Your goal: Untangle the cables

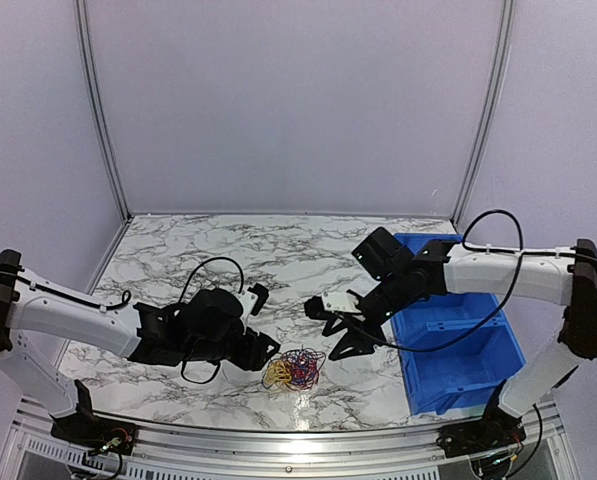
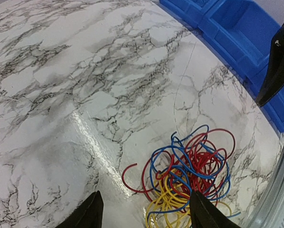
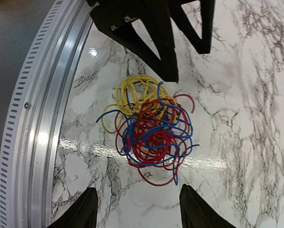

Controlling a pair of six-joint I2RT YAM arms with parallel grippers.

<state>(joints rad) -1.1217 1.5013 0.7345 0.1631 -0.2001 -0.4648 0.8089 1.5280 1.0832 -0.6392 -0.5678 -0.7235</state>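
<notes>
Yellow, red and blue cables [image 1: 294, 369] lie knotted on the marble table [image 1: 278, 250] near its front rail [image 1: 278, 440], flanked by the left gripper [image 1: 265, 352] and right gripper [image 1: 338, 340], both spread wide, probably so each can seize a strand.

In the left wrist view the cables [image 2: 191, 168] run off the bottom edge; blue bin [image 2: 246, 23] cropped.

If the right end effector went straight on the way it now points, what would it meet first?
Most likely the tangled cables, lying centred ahead of the open right end effector on the marble table. The left end effector sits just beyond them. Height above the table is hard to judge.
</notes>
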